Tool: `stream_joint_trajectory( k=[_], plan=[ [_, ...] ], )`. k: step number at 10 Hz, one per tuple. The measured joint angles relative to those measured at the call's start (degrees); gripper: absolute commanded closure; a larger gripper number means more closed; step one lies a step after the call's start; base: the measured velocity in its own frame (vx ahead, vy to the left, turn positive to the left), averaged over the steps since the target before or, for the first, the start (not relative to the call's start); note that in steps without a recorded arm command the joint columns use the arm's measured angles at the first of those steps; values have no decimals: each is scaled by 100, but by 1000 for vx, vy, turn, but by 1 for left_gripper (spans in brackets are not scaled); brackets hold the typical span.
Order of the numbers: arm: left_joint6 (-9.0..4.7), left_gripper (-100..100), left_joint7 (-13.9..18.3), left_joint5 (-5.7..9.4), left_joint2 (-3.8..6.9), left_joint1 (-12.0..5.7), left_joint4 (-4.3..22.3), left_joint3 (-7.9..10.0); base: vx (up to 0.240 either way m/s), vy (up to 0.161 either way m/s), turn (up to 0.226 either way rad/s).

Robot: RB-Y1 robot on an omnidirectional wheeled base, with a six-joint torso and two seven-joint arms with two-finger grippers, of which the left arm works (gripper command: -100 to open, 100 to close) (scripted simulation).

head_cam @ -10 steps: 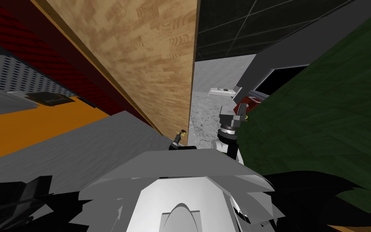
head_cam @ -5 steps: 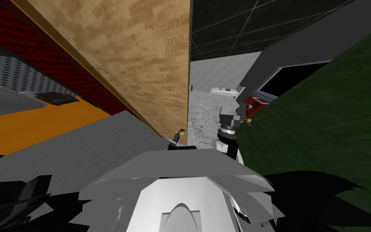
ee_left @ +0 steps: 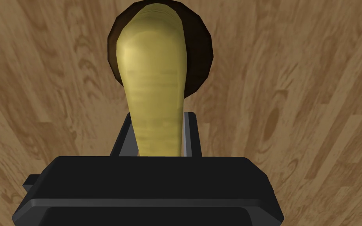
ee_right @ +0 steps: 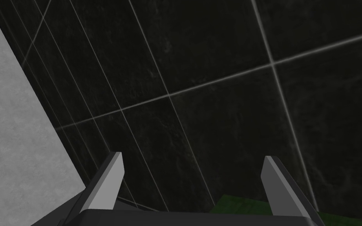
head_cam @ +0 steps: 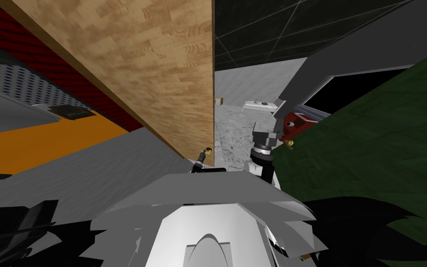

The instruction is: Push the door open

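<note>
The robot stands close against a wooden door [head_cam: 152, 69], its pale grain running up and to the left of the chest. The door's free edge stands straight ahead. Past that edge a gap opens onto a mottled grey floor [head_cam: 240, 130] and a black tiled wall [head_cam: 277, 28].

Low on the door, near that edge, sits a yellow lever handle [head_cam: 206, 149] on a dark round plate [ee_left: 200, 51]. The left claw [head_cam: 202, 160] is clenched on it. In the left wrist view the handle runs down between the two fingers [ee_left: 123, 133], which press its sides against the wood.

The right claw [head_cam: 276, 126] hangs in the gap beside a dark green wall [head_cam: 370, 153], touching nothing. Its fingers [ee_right: 115, 172] are spread wide and point at the tiled wall. A red object [head_cam: 296, 123] lies just beyond it, too small to identify.
</note>
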Motion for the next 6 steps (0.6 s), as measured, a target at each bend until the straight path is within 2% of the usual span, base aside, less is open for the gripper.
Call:
stream_joint_trajectory(
  k=[2, 3, 4, 5, 6],
  plan=[
    [25, 100, -45, 35, -35, -19, 14, 118, 98, -108, 51],
    [-22, 100, -55, 59, -48, -79, 118, 186, 98, -138, 87],
    [-12, 100, -70, 83, -56, -58, 91, 266, 141, -120, 75],
    [-35, 100, -83, 114, -78, -127, 201, 356, 114, -113, 47],
    [29, 100, -106, 130, -87, -79, 96, 414, 117, -140, 69]
  ],
)
